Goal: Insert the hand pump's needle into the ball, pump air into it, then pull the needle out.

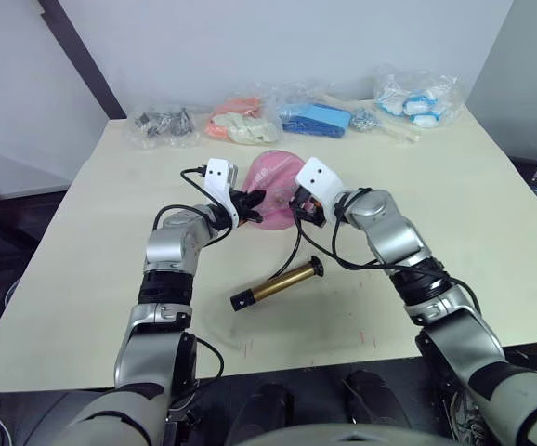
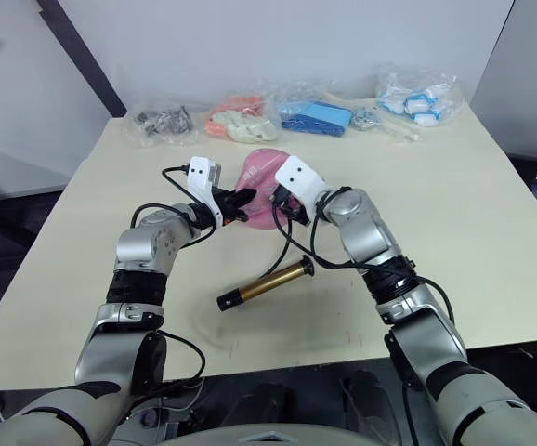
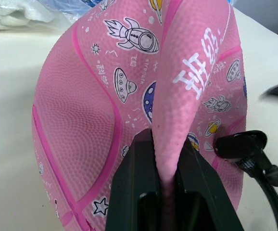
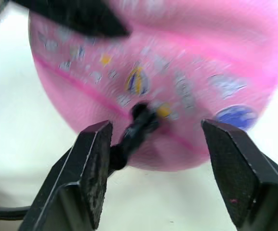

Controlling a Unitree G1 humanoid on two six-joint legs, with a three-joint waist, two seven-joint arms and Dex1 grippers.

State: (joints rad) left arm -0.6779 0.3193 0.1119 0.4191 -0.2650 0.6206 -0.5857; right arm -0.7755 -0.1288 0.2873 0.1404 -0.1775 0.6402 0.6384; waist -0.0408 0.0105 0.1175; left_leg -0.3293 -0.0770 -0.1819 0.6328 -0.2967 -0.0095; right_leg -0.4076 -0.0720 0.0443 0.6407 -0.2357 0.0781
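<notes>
The left gripper (image 3: pixel 167 192) is clamped on a raised fold of the ball (image 3: pixel 129 96), which sits dented near the middle of the table (image 1: pixel 491 186). The right gripper (image 4: pixel 153 168) has its fingers spread wide, straddling the black needle (image 4: pixel 141 115) fitting pressed against the ball. The hand pump (image 1: pixel 278 283) lies on the table nearer the front edge. Plastic bags (image 1: pixel 324 116) line the far edge.

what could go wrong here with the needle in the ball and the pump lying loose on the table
The right gripper is open around the black needle fitting, not clamping it, so the needle could slip out of the ball.
The left gripper only pinches a fold of the soft, deflated ball, which may pull free.
The hand pump lies unheld on the table; a tug on the hose could drag it.
</notes>
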